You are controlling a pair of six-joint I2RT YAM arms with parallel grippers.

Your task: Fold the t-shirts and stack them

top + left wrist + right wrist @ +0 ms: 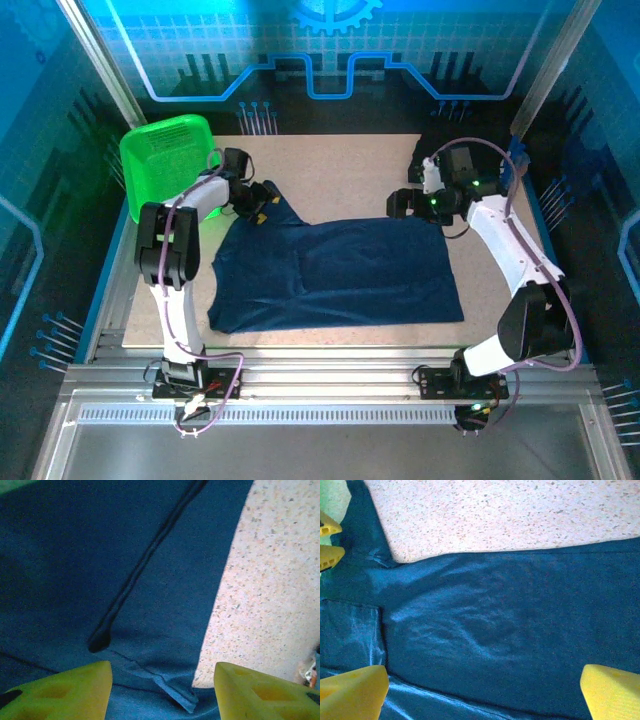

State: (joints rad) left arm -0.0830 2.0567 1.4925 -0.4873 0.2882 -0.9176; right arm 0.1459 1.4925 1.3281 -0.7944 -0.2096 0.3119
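A navy-blue t-shirt point(335, 275) lies spread flat across the middle of the table, with one sleeve reaching up and left. My left gripper point(258, 208) hovers over that sleeve. In the left wrist view its yellow fingers point(65, 690) stand apart, and a crease at the armpit lies between them, ungripped. My right gripper point(405, 204) hangs over the shirt's far right edge. Its fingers point(612, 690) are spread wide above smooth cloth point(510, 630) and hold nothing. The left gripper's fingertips point(327, 540) show at the top left of the right wrist view.
A bright green mesh basket point(165, 160) stands at the back left corner, close behind the left arm. Bare speckled tabletop point(340, 170) runs along the far side of the shirt. Something dark point(424, 150) lies behind the right arm at the back right.
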